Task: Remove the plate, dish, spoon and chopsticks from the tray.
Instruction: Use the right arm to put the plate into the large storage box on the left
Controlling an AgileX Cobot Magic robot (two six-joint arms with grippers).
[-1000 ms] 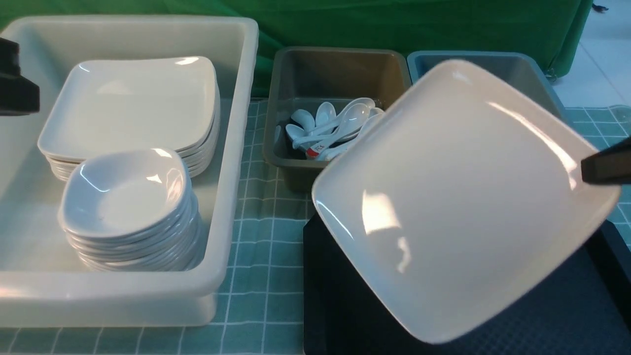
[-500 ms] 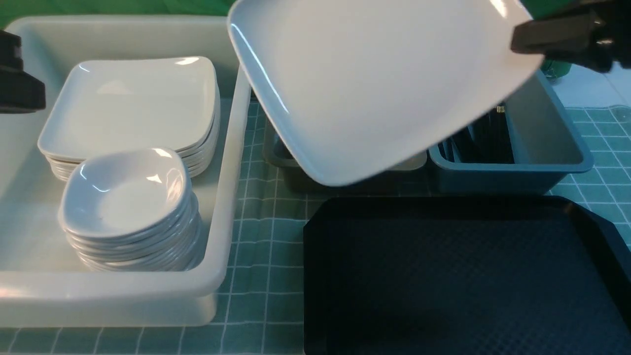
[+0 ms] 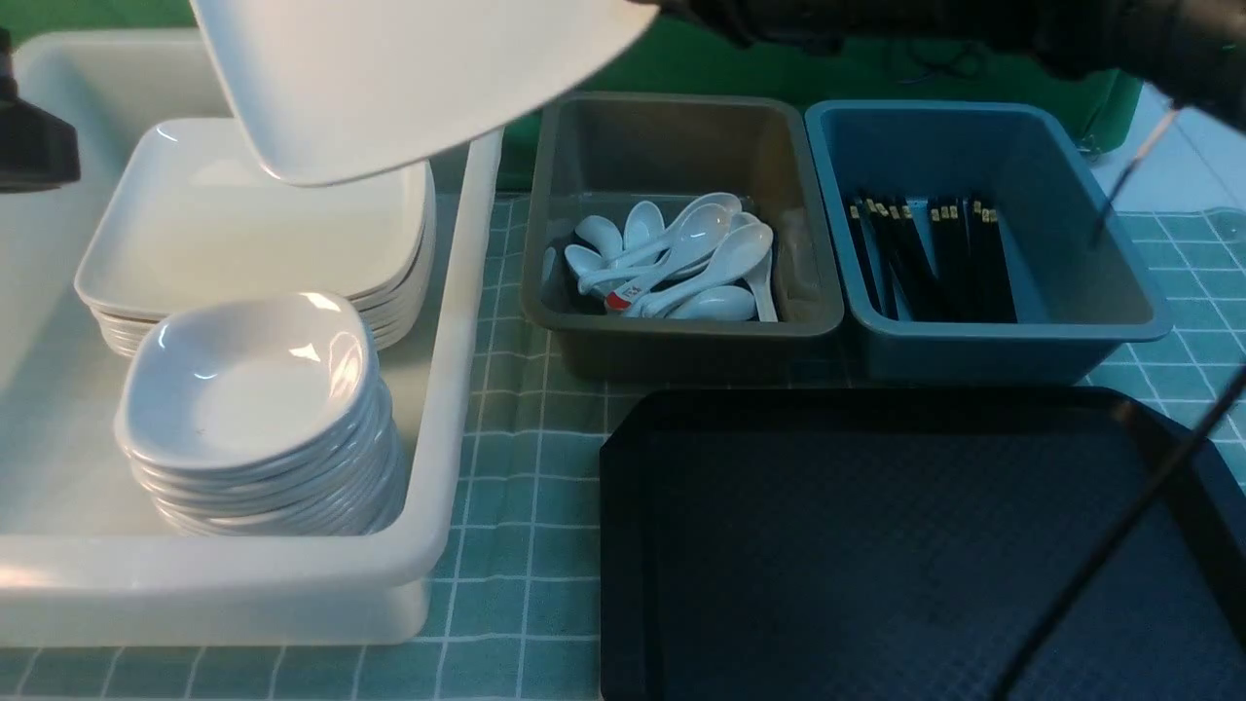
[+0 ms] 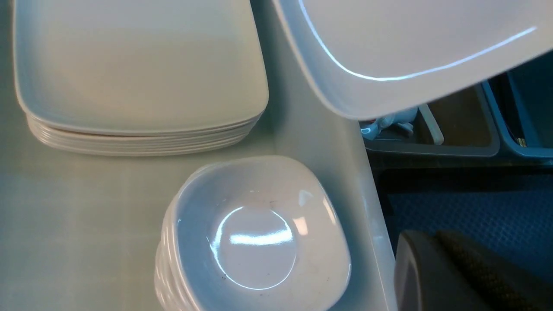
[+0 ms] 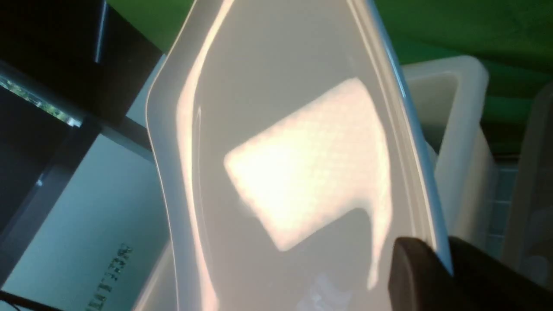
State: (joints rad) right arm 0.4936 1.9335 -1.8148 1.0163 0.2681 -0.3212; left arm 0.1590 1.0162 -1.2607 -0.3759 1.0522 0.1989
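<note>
Two right fingers [image 5: 432, 276] pinch the glossy rounded-square plate [image 3: 389, 78] (left fingers pressed together) above the stacked plates [image 3: 253, 234].

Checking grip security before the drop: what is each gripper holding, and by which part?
The right gripper pinches the plate by its rim, one finger on each face. The left gripper is shut and holds nothing.

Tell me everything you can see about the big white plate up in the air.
The plate is large, glossy, white and rounded-square, with a shallow upturned rim; it looks like ceramic or melamine. It hangs tilted above the white tub, over the stack of similar plates, touching none of them. The right tool pinches its rim.
</note>
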